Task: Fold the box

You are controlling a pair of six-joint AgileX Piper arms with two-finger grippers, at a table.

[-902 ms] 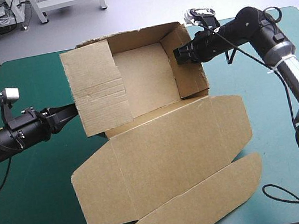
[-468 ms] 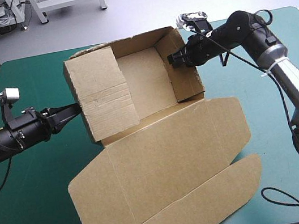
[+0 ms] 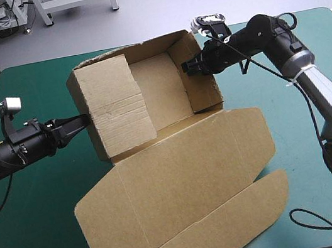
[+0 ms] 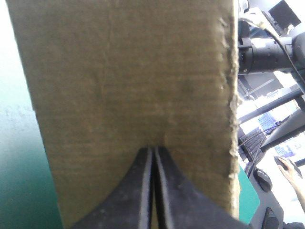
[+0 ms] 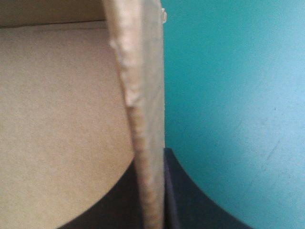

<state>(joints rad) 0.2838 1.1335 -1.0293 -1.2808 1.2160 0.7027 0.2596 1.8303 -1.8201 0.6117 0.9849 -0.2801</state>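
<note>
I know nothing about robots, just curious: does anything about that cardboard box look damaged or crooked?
Yes. The box sits skewed to the table edges, and its board is worn: the wall edge between the right fingers is crumpled, another looks frayed.

Raised box [image 3: 115, 104] walls, flat lid [image 3: 187, 171] fill centre; teal-green cover [image 3: 38, 234] free left.

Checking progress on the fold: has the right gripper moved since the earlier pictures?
Yes. The right gripper, shut on the box, has shifted away from the table's right edge.
</note>
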